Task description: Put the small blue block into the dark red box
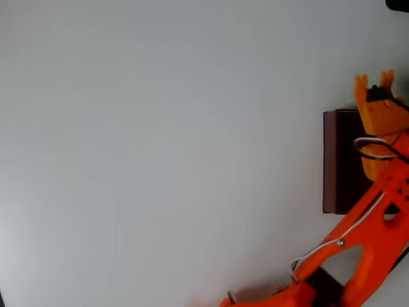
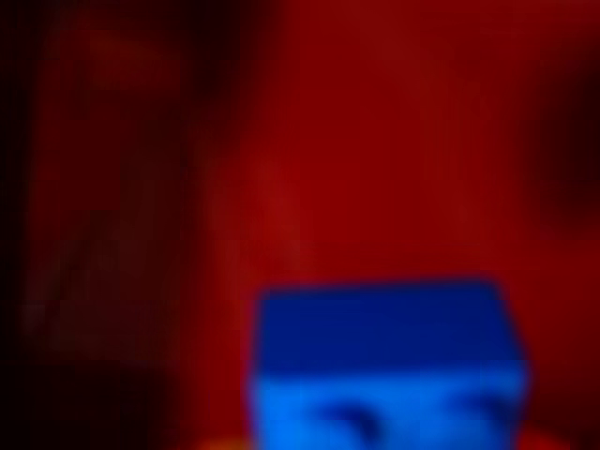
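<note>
End effector (image 1: 376, 80) over box

Dark red box (image 1: 332, 160) at the right edge of the white bench (image 1: 160, 153), partly covered by the orange arm (image 1: 377, 211). Fingers (image 1: 362, 82) pointing down over the box; apparently slightly parted, though hard to judge.
</note>
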### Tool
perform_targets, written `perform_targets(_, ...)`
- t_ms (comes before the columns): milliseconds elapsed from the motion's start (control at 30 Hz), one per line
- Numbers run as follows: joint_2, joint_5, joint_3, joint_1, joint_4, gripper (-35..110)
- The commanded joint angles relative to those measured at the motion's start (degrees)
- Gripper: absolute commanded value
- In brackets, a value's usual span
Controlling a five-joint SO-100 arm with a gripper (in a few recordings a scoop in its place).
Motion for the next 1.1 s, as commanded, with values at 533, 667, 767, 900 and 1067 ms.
perform_targets(533, 18.6, -5.5, 22.7, -1.7, -5.8, 15)
perform_targets(667, 40.7, -5.1, 45.4, -8.1, -13.4, 14)
perform_targets(767, 53.6, -5.6, 56.7, -14.2, -14.9, 13)
perform_targets(900, 70.8, -7.9, 69.9, -22.5, -16.5, 6)
perform_targets(1067, 85.0, -14.9, 79.5, -33.8, -17.3, 0)
